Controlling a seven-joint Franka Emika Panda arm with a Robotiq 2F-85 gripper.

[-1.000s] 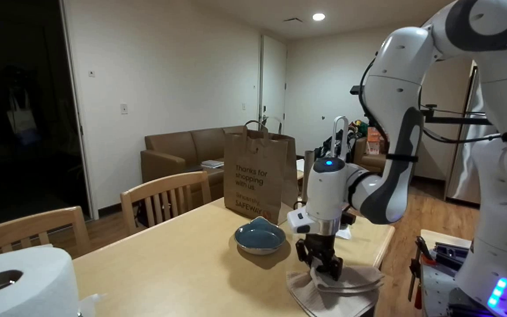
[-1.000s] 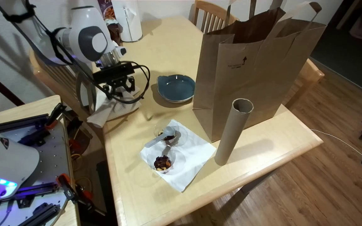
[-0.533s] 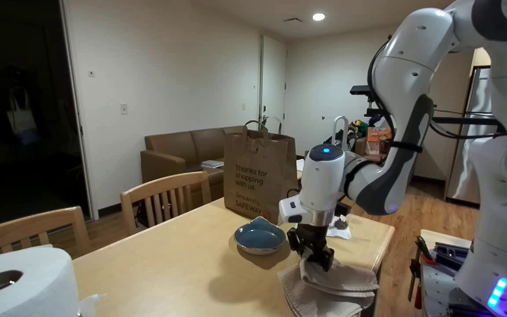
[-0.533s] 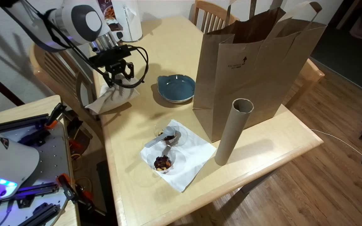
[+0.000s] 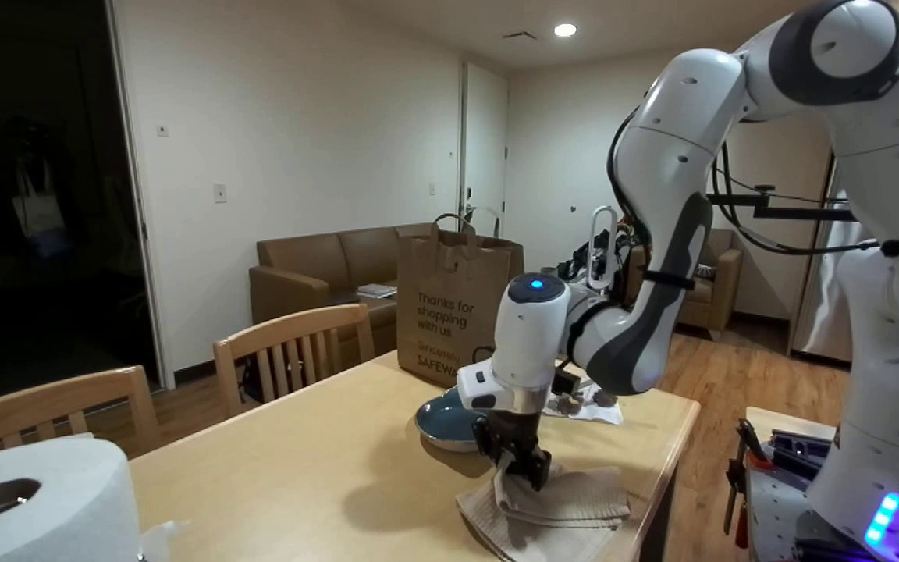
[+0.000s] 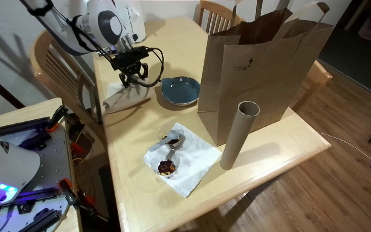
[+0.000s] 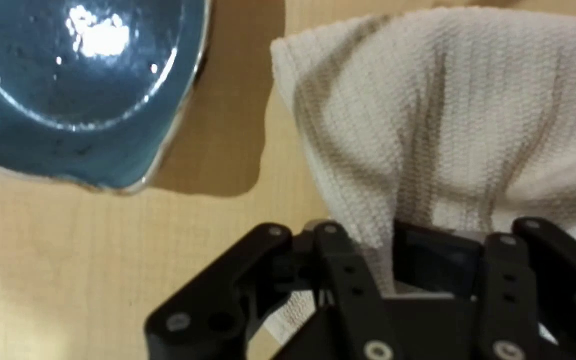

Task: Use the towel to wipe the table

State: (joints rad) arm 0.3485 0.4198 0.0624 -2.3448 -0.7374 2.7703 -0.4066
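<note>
The towel [image 5: 566, 503] is beige, ribbed and folded, and it lies bunched on the light wooden table [image 5: 286, 476] near its edge. It also shows in an exterior view [image 6: 129, 96] and in the wrist view [image 7: 478, 100]. My gripper [image 5: 518, 467] points down at the towel's raised fold, beside the blue bowl; it also shows in an exterior view [image 6: 134, 80]. In the wrist view, a fold of the towel runs up between the fingers of the gripper [image 7: 385, 250], which are shut on it. The fingertips themselves are partly hidden by the cloth.
A blue bowl [image 6: 180, 91] stands close to the gripper and towel, also in the wrist view [image 7: 78, 85]. A paper bag [image 6: 253, 74], a cardboard tube [image 6: 239, 135] and a white sheet [image 6: 201, 161] with small cups stand beyond. A paper roll [image 5: 44, 499] stands at the table's other end.
My gripper first lifts slightly, then moves left in one exterior picture and right in the other, closer to the bowl. The towel slides along with it. Bowl and bag stay still.
</note>
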